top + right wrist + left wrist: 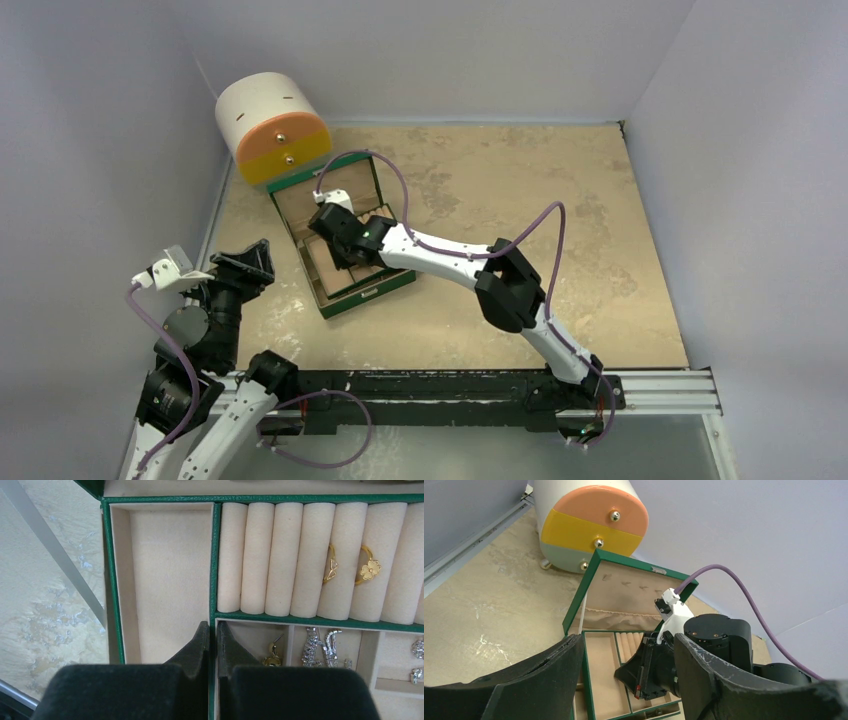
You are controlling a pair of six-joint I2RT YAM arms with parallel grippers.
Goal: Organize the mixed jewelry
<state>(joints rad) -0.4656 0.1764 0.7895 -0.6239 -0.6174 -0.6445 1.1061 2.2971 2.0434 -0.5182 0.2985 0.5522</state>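
Note:
The jewelry lies in the open green, tan-lined box [112,580]. Two gold rings [369,570] sit in the ring rolls. A gold earring [272,655], sparkly silver earrings [320,647] and small studs [417,647] lie in the small compartments. The thin wire hoop is out of view. My right gripper [212,630] is shut, its tips on either side of a green divider beside the large bare compartment; it holds the lift-out tray above the box's base. My left gripper [245,268] is open and empty, left of the box [589,680].
The round white-and-orange drawer case [272,130] stands behind the box at the back left, its drawers shut [594,525]. The box lid [634,587] stands open toward it. Walls close in the left, back and right sides.

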